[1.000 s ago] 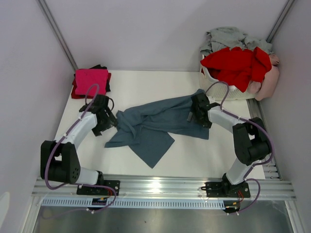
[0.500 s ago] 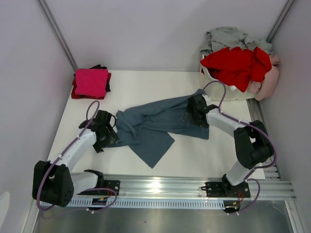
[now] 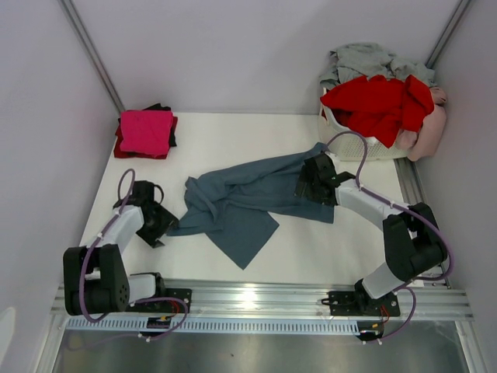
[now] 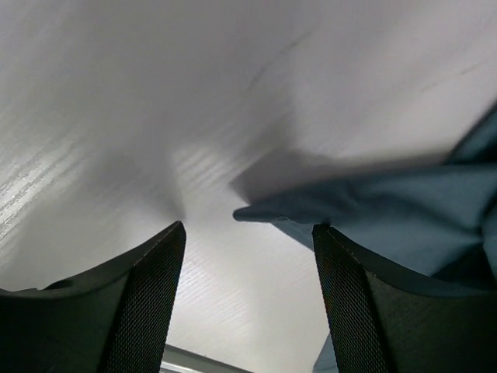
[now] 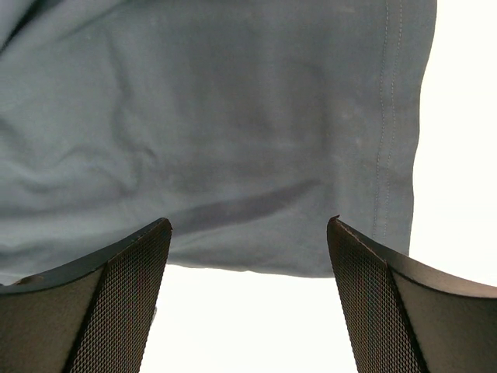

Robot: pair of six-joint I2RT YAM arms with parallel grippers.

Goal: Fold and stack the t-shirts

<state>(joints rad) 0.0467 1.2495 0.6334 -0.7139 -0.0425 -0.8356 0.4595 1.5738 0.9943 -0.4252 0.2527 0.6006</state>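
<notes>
The slate blue-grey t-shirt [image 3: 248,198] lies crumpled and spread across the middle of the table. My left gripper [image 3: 163,224] is open and empty, low over bare table just left of the shirt's left corner [image 4: 373,210]. My right gripper [image 3: 303,186] is open and empty over the shirt's right part, with the hemmed edge [image 5: 233,116] ahead of its fingers. A folded magenta t-shirt [image 3: 146,130] sits on a black one [image 3: 169,124] at the back left. Red [image 3: 380,105], grey [image 3: 365,58] and pale pink [image 3: 431,128] t-shirts are heaped at the back right.
The white slatted laundry basket [image 3: 349,134] stands at the back right corner under the heap. Grey walls close the table on the left, back and right. A metal rail [image 3: 248,299] runs along the near edge.
My left gripper has moved nearer and lower, beside the shirt's left edge. The right gripper has barely moved. The shirt lies about as before.
</notes>
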